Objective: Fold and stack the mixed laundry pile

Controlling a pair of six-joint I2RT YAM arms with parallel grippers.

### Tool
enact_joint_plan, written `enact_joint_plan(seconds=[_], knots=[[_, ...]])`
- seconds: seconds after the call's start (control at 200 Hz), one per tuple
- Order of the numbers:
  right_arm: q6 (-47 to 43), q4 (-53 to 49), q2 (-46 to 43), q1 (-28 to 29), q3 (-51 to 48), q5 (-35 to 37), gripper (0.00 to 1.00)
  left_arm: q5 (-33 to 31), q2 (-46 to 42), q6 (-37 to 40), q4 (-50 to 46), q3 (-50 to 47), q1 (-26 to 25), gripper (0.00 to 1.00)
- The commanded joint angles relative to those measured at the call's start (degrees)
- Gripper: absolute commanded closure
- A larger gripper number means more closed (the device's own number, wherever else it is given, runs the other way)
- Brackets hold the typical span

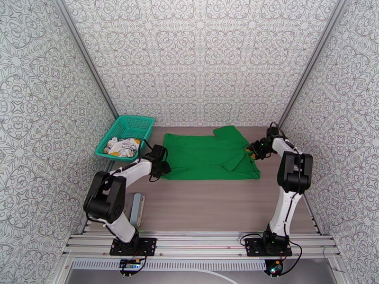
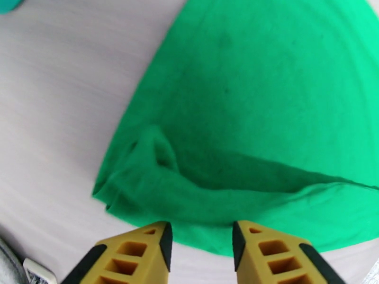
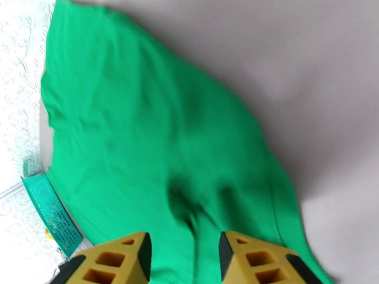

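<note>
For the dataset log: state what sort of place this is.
Probably a lab test cell, not a home: patterned walls enclose a table, two robot arms are bolted to a metal rail, and a shirt and basket serve as props.

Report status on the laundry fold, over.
Left gripper open at near-left corner of green shirt. Right gripper open over its right side. White printed garment in teal mesh basket.

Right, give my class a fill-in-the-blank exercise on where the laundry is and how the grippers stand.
The green shirt lies spread out on the ____.
The white printed garment sits inside the teal ____.
The left gripper and the right gripper both have their jaws ____.
Missing words: table, basket, open.
</note>
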Motion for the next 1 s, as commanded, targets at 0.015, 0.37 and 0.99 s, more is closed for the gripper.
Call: enact_joint_plan(seconds=[0.015,0.37,0.99], knots=[[-1.42,1.64,-7.75,0.96,-6.29,1.88,0.56,1.74,2.55,0.74,2.76,4.41,-0.30,0.60],[-2.29,3.51,-13.40,2.88,-14.72,2.27,0.55,1.58,8.71,-1.08,3.01,8.67,2.17,0.49],[2.31,12.62,-11.96,11.99,-22.11,-2.36,0.46,0.79,7.82,-1.19,4.17,3.80,4.69,0.40]])
